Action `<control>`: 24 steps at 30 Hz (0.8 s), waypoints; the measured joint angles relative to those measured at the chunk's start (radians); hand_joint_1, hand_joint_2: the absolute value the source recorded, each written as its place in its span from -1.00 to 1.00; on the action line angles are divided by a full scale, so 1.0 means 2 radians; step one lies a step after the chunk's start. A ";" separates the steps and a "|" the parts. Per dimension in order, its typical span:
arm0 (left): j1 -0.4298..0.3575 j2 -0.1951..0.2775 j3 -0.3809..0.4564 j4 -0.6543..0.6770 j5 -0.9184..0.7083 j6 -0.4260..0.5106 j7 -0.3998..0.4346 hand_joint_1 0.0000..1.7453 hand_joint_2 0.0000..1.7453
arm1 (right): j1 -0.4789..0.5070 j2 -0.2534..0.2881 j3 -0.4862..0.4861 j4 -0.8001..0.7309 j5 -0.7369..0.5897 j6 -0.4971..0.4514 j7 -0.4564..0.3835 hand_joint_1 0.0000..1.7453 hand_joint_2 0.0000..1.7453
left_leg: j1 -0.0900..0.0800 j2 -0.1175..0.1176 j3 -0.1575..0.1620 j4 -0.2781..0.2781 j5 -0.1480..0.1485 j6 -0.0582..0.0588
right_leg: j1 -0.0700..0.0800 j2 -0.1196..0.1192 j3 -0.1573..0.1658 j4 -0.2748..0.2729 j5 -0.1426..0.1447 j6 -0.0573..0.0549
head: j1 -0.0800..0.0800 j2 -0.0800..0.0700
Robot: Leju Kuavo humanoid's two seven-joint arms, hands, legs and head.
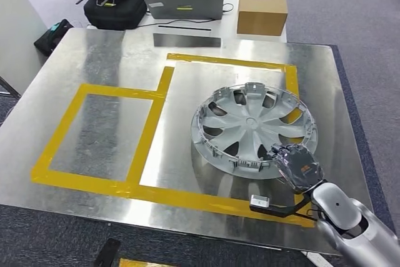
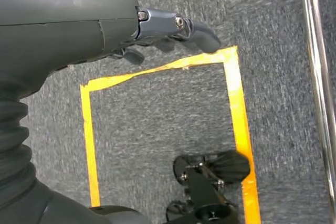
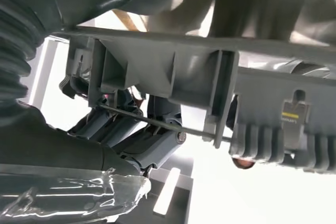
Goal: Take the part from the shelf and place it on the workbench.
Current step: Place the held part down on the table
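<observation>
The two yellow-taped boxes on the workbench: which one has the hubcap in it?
The larger, right-hand taped box, on the robot's right. The hubcap sits there, its rim gripped by the right hand. The smaller left box encloses only bare metal.

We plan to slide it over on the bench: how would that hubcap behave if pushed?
The hubcap looks like thin moulded plastic, so probably light and stiff. On the smooth metal workbench it would likely slide easily. The right hand grips its rim.

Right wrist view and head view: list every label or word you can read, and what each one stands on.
Nothing reads clearly.
Tag on the hubcap rim: yellow stripe above small print, too blurred.
Orange mark on the right hand: too small.
Laptop lid: yellow strip and a sticker, unreadable.
</observation>
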 joint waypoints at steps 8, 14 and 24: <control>-0.005 -0.001 0.000 0.000 -0.020 0.009 -0.006 -1.00 1.00 | -0.024 0.003 0.018 0.006 -0.025 0.004 -0.046 1.00 1.00 | 0.003 0.000 0.002 -0.001 0.005 -0.016 | 0.003 0.000 0.000 0.002 0.003 -0.004 | 0.000 0.000; -0.011 -0.002 -0.001 -0.002 -0.033 0.013 -0.010 -1.00 1.00 | -0.062 0.018 0.039 0.038 -0.032 0.009 -0.064 1.00 1.00 | 0.003 0.000 0.002 -0.001 0.005 -0.017 | 0.003 0.000 0.000 0.002 0.004 -0.004 | 0.001 0.000; -0.019 -0.003 -0.002 -0.004 -0.046 0.027 -0.017 -1.00 1.00 | -0.103 0.064 0.069 0.117 -0.043 0.008 -0.068 1.00 1.00 | 0.003 0.000 0.002 -0.001 0.006 -0.016 | 0.002 0.000 0.001 0.002 0.005 -0.004 | 0.000 0.000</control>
